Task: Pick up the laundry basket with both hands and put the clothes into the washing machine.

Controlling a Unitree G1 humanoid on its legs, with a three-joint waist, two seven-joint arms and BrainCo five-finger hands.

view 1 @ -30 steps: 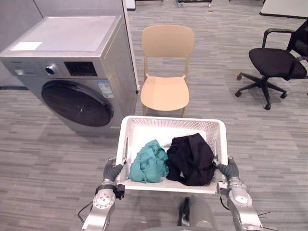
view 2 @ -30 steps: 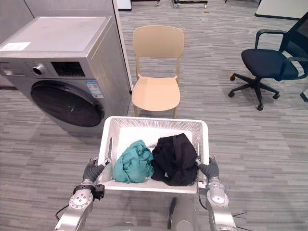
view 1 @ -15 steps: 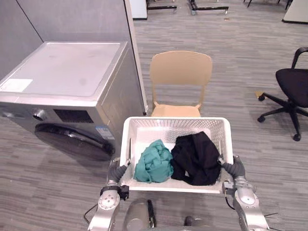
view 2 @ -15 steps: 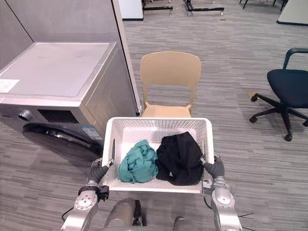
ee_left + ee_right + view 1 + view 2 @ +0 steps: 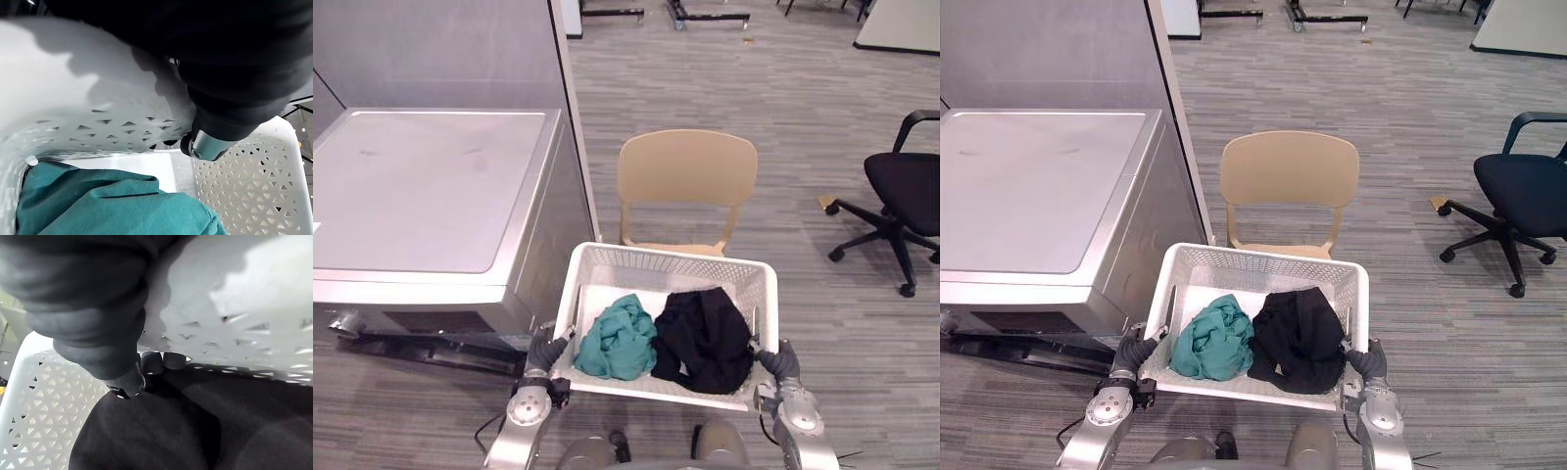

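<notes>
Our left hand point(image 5: 544, 351) and right hand point(image 5: 781, 360) clasp the laundry basket point(image 5: 664, 258) between them, as before; the washing machine point(image 5: 421, 186) now stands nearer our left hand.

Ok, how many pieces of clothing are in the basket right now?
2: a teal garment on the left side of the laundry basket, a black garment on its right side, touching. More could be hidden beneath them.

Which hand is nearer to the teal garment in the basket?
Left. The left hand grips the laundry basket at the side next to the teal garment; the right hand grips the opposite side, beyond the black garment.
</notes>
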